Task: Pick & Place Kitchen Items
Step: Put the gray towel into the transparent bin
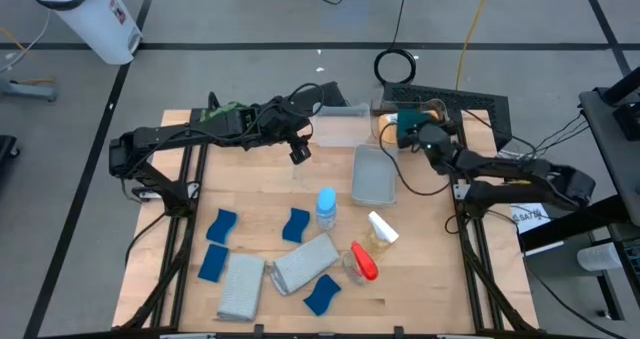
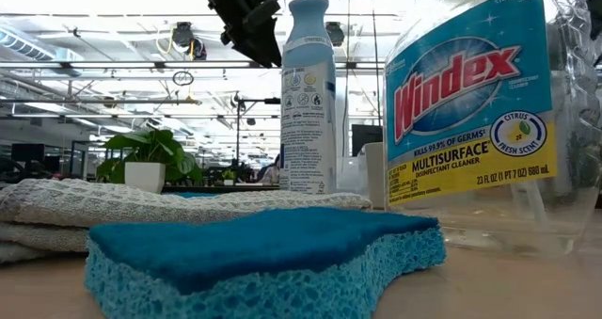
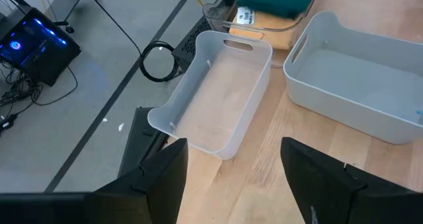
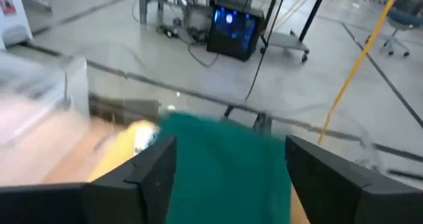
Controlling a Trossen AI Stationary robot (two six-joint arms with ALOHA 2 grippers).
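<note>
- Looking down from the high view, I see the left gripper [image 1: 299, 152] hanging over the back middle of the table [image 1: 180, 194], fingers [image 3: 153, 184] spread with nothing between them.
- Left wrist view: below and ahead of those fingers sits an empty clear bin [image 3: 215, 102] at the table's back edge, with a second, greyer bin [image 3: 360, 72] just beside it.
- Right gripper [image 1: 408, 129] is at the back right, over a clear bin [image 1: 385, 114] near the corner. Its fingers [image 4: 142, 168] are apart on either side of a dark teal cloth [image 4: 225, 168]; I cannot tell whether they actually pinch it.
- An orange cloth [image 4: 135, 135] shows just beside the teal one in the right wrist view.
- Front half of the table carries the other items: four blue sponges [image 1: 222, 225], [image 1: 213, 262], [image 1: 296, 224], [image 1: 322, 294].
- Two folded grey cloths [image 1: 241, 284], [image 1: 305, 263] lie side by side, touching, between the sponges.
- Blue-topped bottle [image 1: 326, 208] stands upright near the grey bin's front end.
- White-topped bottle [image 1: 380, 231] and red-topped bottle [image 1: 361, 263] stand upright, close together.
- Low view: a sponge [image 2: 263, 258] fills the foreground, the Windex bottle [image 2: 480, 103] stands behind it, and a potted plant [image 2: 146, 159] sits far back.
</note>
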